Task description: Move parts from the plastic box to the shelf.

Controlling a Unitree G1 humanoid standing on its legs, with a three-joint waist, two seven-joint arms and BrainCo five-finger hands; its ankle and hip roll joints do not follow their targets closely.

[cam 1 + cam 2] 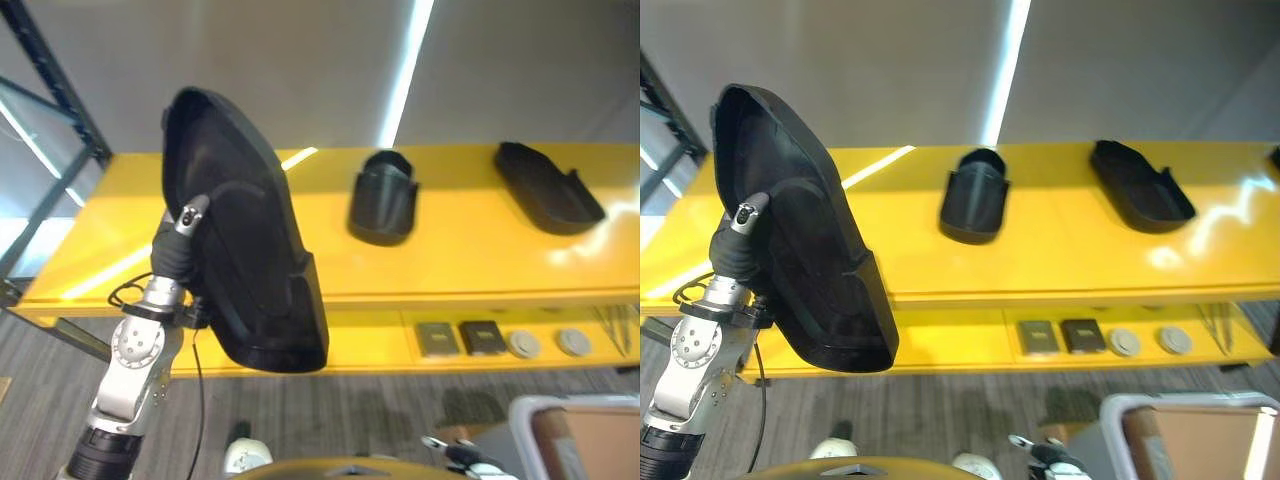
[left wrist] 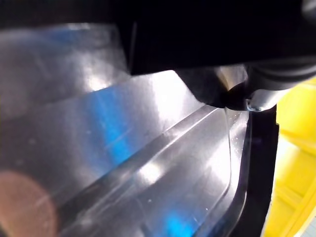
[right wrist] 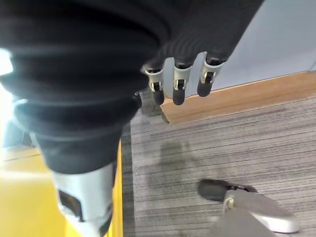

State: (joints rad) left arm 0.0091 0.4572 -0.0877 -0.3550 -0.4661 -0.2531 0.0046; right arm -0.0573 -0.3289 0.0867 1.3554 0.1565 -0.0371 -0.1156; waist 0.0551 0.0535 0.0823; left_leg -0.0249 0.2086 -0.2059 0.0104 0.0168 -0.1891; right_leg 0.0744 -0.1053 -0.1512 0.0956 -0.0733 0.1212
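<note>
At the left end of the yellow shelf (image 1: 470, 262), the robot's left hand (image 1: 184, 240) holds a large black moulded part (image 1: 245, 260) upright, its hollow side turned toward the hand; a thumb lies over the part's inner face, and the fingers sit behind the plastic, clamped on it. From the wrist, the part's glossy inner wall (image 2: 148, 163) shows just past the hand. Judged from its raised, edge-on pose in front of the shelf's open left stretch, the part is being carried clear of the shelf edge before being laid down there. Well beyond the fingers, toward the shelf's middle and far end, two smaller black parts already lie on the top level: a cup-shaped housing (image 1: 383, 198) and a long shallow cover (image 1: 545, 187). Small dark pads and grey discs (image 1: 545, 343) rest on the lower level. The right hand (image 3: 178, 79) hangs idle over the carpet, fingers straight and holding nothing
</note>
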